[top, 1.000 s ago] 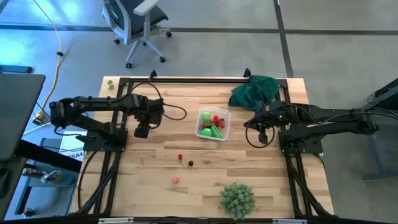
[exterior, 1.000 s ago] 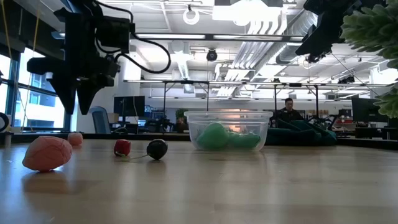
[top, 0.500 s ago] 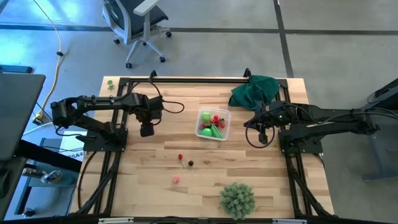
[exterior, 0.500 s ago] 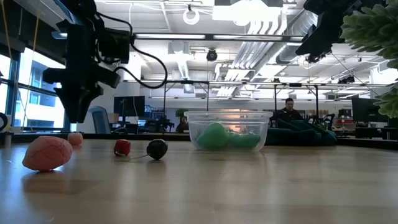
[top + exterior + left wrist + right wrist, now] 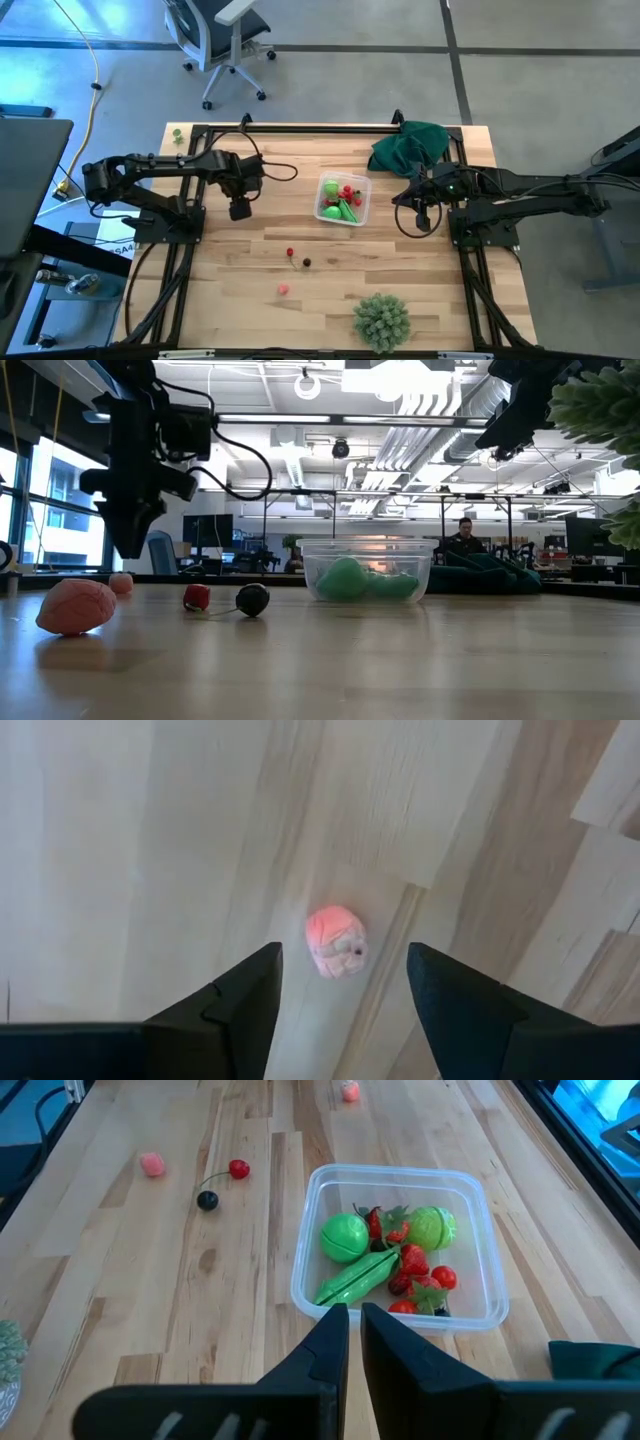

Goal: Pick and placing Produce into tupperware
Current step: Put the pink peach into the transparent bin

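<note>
left claw [image 5: 341, 982] released, shifted over pink berry [image 5: 336, 942] | right claw [image 5: 349, 1332] clenched, idle beside tupperware [image 5: 400, 1246] | we judge grasp next

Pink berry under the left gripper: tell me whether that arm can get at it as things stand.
Probably yes. The left gripper is open, above the pink berry, with only bare table around it.

In the high view, the left gripper [image 5: 239, 211] hides a pink produce piece [image 5: 336, 942] on the table [image 5: 250, 300]. In the low view, the spiky green ball [image 5: 601, 430] is cut off at the right edge, and frosted tupperware [image 5: 366, 570] walls blur its contents. The right gripper [image 5: 354, 1320] hides part of the tupperware's near rim.
</note>
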Controlling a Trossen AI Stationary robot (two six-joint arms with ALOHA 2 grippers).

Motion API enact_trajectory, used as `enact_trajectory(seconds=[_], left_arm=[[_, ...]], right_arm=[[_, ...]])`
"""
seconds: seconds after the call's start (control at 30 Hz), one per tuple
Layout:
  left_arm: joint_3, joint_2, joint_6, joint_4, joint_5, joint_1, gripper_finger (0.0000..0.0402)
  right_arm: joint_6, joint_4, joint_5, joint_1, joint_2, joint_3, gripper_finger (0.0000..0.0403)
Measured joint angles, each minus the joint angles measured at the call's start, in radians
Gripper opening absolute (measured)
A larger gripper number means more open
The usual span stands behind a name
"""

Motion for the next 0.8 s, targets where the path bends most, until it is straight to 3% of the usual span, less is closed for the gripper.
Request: enact_trajectory(seconds=[0.57, 0.8], left_arm=[[-0.074, 0.006, -0.020, 0.103, -0.003, 0.000, 0.0205], [-0.096, 0.074, -0.018, 0.132, -0.002, 0.000, 0.0205]], right_arm=[[0.000, 0.000, 0.000, 0.000, 0.000, 0.000, 0.0024], [0.000, 0.000, 0.000, 0.000, 0.000, 0.000, 0.0024]])
